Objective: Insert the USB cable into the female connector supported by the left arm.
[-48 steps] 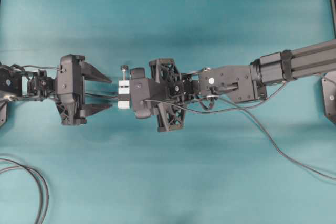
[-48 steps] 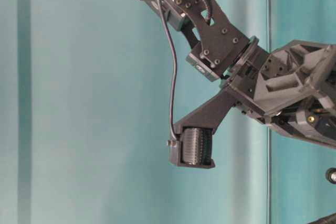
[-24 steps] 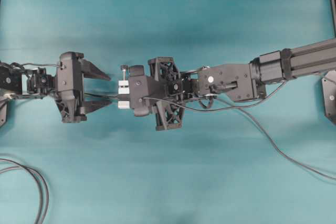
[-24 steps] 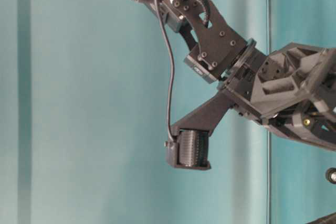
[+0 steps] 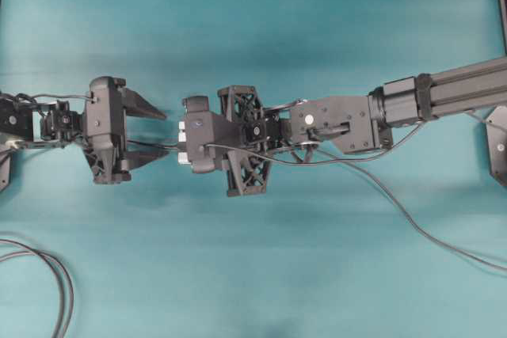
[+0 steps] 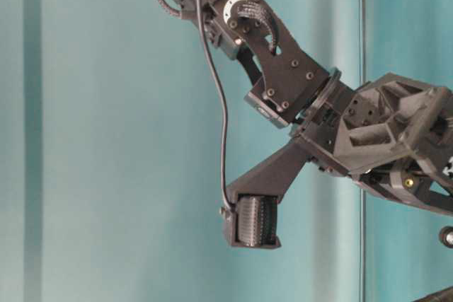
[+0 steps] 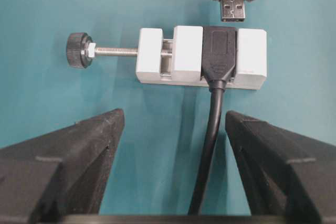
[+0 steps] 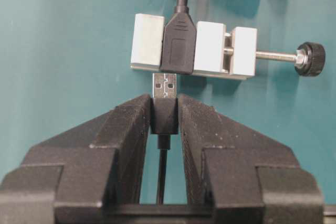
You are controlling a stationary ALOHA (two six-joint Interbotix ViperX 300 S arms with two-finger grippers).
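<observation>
The female connector is a black socket (image 8: 178,45) clamped in a white block (image 8: 210,45) with a rod and black knob (image 8: 311,59); its dark cable (image 7: 210,145) runs back between my left gripper's fingers. My left gripper (image 7: 173,116) is open behind the block (image 7: 186,56) and touches nothing. My right gripper (image 8: 164,111) is shut on the USB cable's dark plug (image 8: 164,116). The silvery tip (image 8: 164,86) sits just short of the socket and roughly in line with it. In the overhead view my right gripper (image 5: 184,136) covers most of the block (image 5: 182,157), facing my left gripper (image 5: 165,135).
The thin USB cable (image 5: 428,235) trails off to the lower right. A looped double black cable (image 5: 55,275) lies at the lower left. A dark fixture (image 5: 497,148) stands at the right edge. The table-level view shows only an arm and its ridged wrist camera (image 6: 251,221).
My right gripper has moved left with the plug, closing on the white block and now covering it and its knob from above. My left gripper has barely moved.
</observation>
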